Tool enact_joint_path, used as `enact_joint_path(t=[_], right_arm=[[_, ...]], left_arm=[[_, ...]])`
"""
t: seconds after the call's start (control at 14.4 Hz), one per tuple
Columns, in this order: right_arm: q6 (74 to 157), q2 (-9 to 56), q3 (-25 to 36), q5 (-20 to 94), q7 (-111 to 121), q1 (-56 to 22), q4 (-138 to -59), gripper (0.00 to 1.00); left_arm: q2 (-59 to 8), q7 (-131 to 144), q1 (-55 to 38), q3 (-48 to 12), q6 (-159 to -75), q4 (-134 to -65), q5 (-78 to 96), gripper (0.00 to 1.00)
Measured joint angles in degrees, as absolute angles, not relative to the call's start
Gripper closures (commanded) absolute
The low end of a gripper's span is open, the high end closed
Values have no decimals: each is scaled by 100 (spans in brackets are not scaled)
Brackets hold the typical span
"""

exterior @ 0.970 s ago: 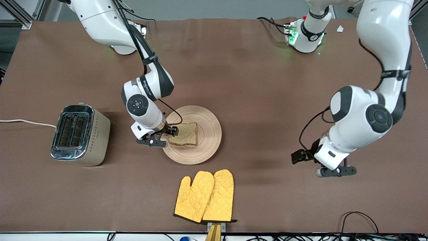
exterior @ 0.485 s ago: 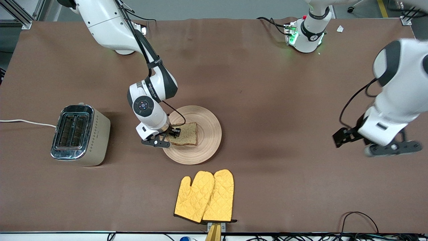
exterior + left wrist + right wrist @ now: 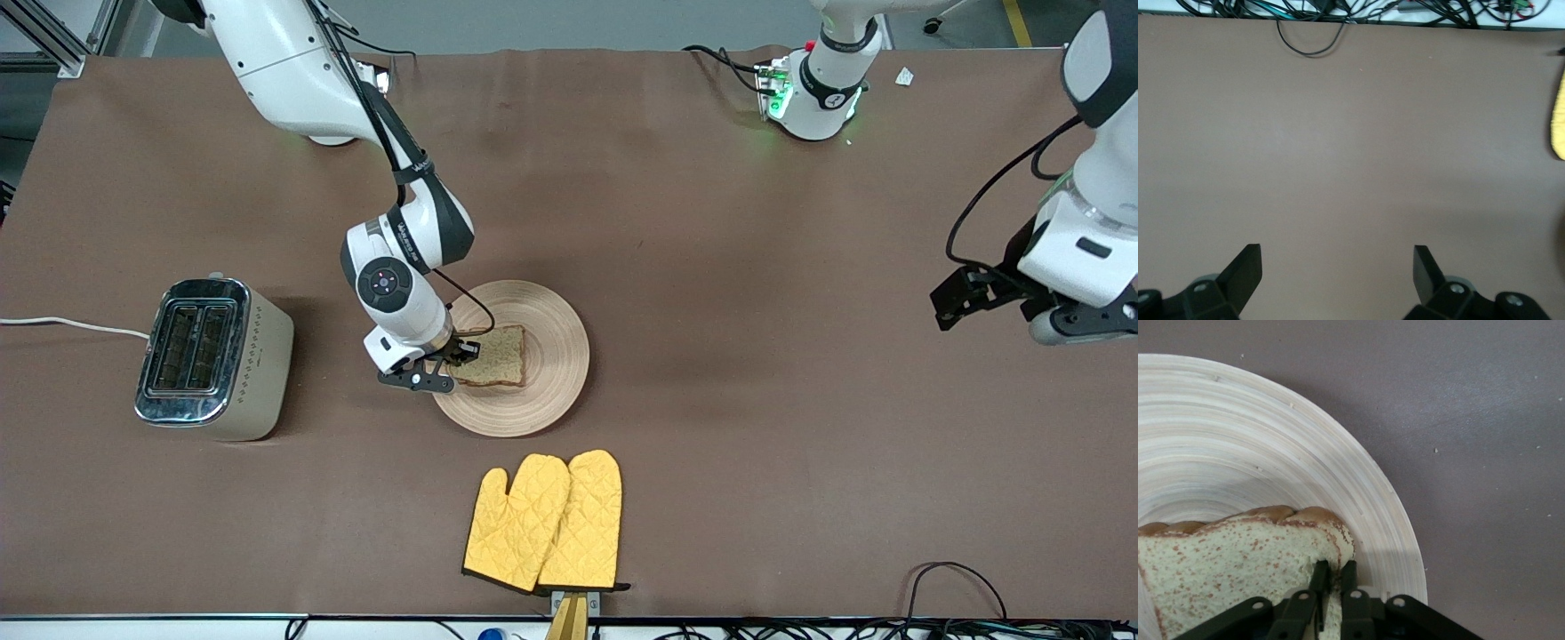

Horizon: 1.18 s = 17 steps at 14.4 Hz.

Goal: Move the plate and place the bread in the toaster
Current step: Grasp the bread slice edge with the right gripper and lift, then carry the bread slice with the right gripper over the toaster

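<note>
We see the round pale-wood plate [image 3: 542, 373] mid-table, the squarish brown bread slice [image 3: 498, 356] on it, pinched at its edge by the right gripper [image 3: 1335, 583]. The left gripper [image 3: 1338, 267], spread wide, hangs over bare tabletop at its own end.

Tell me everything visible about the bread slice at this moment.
The bread is one squarish brown wholegrain slice, speckled, with a darker crust. It lies on the round pale wooden plate, on the half toward the toaster. The right gripper has its jaws shut on the slice's edge at that side; the right wrist view shows the crust pinched between them. Nothing else touches it.
</note>
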<state>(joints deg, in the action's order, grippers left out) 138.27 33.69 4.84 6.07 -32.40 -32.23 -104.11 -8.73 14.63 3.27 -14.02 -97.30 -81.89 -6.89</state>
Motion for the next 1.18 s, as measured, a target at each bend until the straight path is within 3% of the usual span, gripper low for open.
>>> enact_joint_path(t=[0.21,0.55,0.9,1.18], right_arm=[[13437,3364,484,607,-3240,-3230,-10256,100],[11711,2981,666,420,-3244,-3230,-9380,100],[9889,2625,851,-1424,-3018,-3205,-8677,100],[8898,2622,1045,-2651,-1660,-3133,-8174,100]], left_arm=[[-532,1408,326,-1375,-8944,-8190,-537,0],[-71,1239,322,-1286,-8404,-8471,-517,0],[175,1021,317,-1138,-8404,-8696,-495,0],[185,910,307,-1042,-8404,-8737,-485,0]])
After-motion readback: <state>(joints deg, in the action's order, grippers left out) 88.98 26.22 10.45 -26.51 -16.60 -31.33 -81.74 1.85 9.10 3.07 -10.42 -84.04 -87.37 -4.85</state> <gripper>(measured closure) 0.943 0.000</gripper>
